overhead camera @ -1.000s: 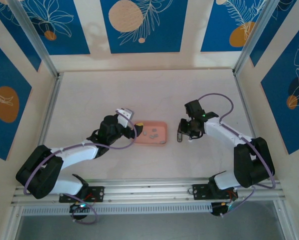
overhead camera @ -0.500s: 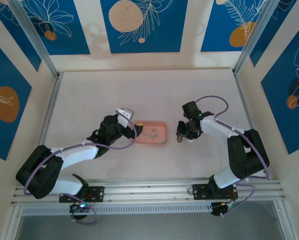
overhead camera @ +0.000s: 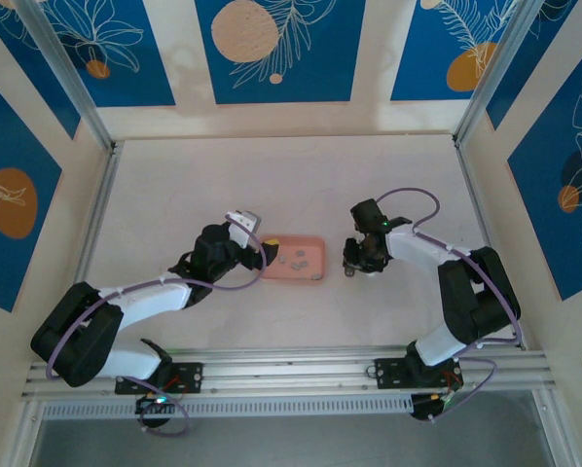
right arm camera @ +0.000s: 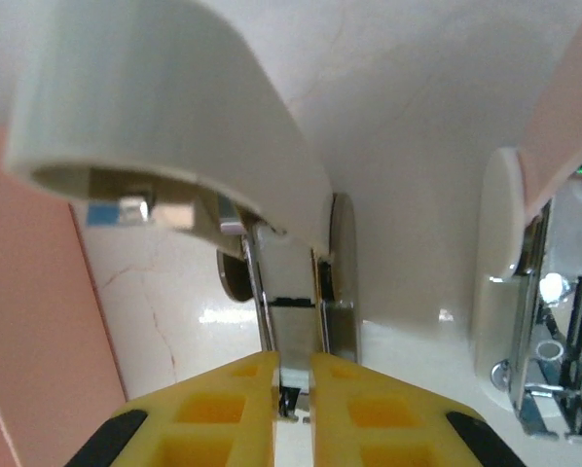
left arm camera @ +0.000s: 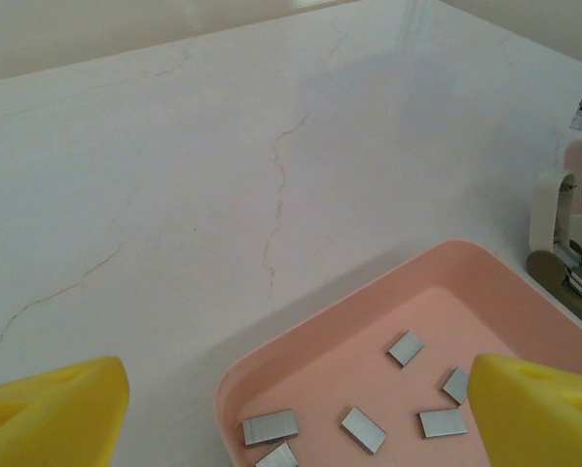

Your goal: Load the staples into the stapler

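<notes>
Left wrist view: six staples (left arm camera: 363,429) counted, small grey strips lying loose and apart on the floor of one pink tray (left arm camera: 369,292); left gripper (left arm camera: 299,399) spread wide over the near part of it. Two staplers stand just beyond the right rim, on the white table (left arm camera: 174,175). Right wrist view adds the grip detail: right gripper (right arm camera: 293,381) pressed together on a thin metal rail of one stapler, beneath its raised white cover (right arm camera: 174,107). Top external view shows two arms, with the pink tray between both grippers; the strips are too small to count there
</notes>
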Robot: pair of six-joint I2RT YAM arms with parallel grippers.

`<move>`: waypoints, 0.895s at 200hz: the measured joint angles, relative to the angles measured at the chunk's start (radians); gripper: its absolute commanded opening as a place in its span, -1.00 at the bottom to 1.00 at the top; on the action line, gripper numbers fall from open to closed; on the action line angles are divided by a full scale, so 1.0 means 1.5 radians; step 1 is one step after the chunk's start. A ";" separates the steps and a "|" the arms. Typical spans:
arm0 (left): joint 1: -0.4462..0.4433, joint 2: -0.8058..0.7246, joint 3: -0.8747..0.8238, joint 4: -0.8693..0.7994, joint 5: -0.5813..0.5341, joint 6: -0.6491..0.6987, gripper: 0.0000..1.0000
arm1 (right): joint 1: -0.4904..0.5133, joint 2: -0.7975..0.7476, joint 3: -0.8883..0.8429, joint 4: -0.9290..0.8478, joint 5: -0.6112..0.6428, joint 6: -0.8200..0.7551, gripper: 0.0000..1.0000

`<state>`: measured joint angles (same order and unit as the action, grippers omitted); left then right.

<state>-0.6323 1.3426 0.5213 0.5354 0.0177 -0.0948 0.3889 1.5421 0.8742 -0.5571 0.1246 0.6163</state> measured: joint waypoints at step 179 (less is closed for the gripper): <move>0.097 -0.097 -0.005 -0.111 -0.037 -0.097 0.90 | 0.197 0.224 0.451 -0.287 0.019 -0.045 -0.30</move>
<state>-0.4873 1.1965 0.5144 0.3695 -0.0383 -0.2401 0.6849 1.8782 1.5509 -0.9874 0.1524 0.5484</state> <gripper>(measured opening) 0.951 0.346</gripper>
